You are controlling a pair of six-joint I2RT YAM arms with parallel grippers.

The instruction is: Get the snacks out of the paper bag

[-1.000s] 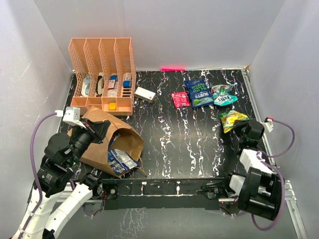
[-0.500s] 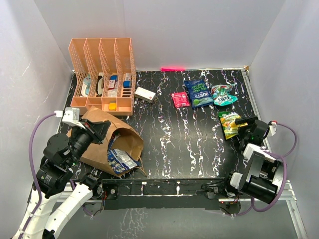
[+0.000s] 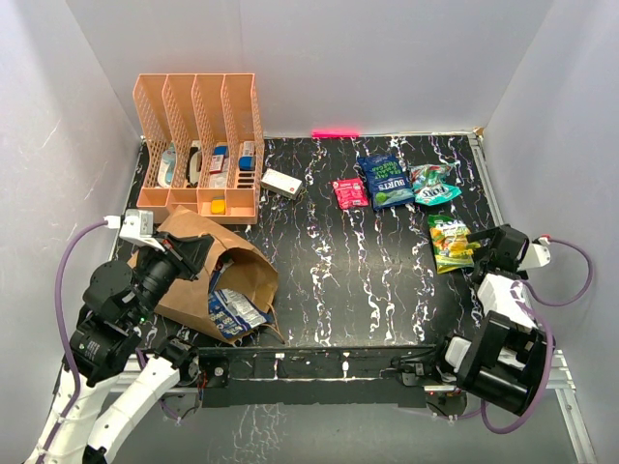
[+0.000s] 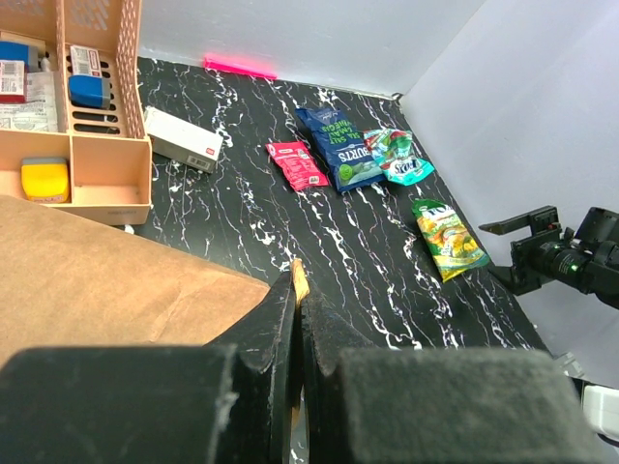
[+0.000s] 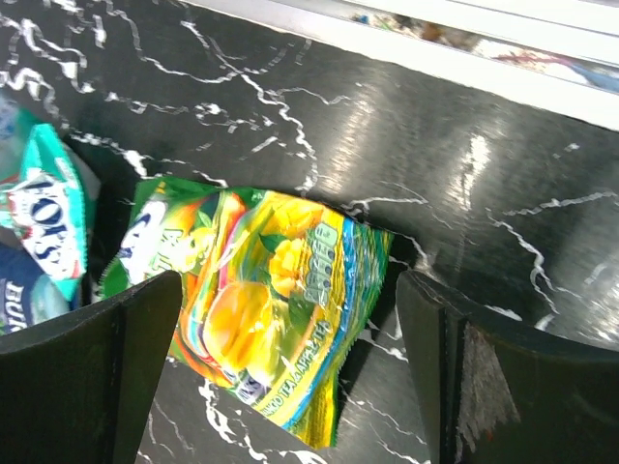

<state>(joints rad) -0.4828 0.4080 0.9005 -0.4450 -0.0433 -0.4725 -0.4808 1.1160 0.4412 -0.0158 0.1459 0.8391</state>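
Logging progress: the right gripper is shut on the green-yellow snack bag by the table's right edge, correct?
No. The right gripper is open, not shut; the green-yellow snack bag lies loose between its fingers by the right edge of the table. The right wrist view shows it.

Green-yellow bag (image 5: 261,309) flat on table (image 5: 542,222), between spread fingers (image 5: 92,362)

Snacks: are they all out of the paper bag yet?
Not yet. Out on the table: pink-red packet, dark blue bag, teal bag, green-yellow bag. The right gripper stands open over the green-yellow one; the left gripper pinches the edge of the paper bag. Left to do: blue packets inside its mouth.
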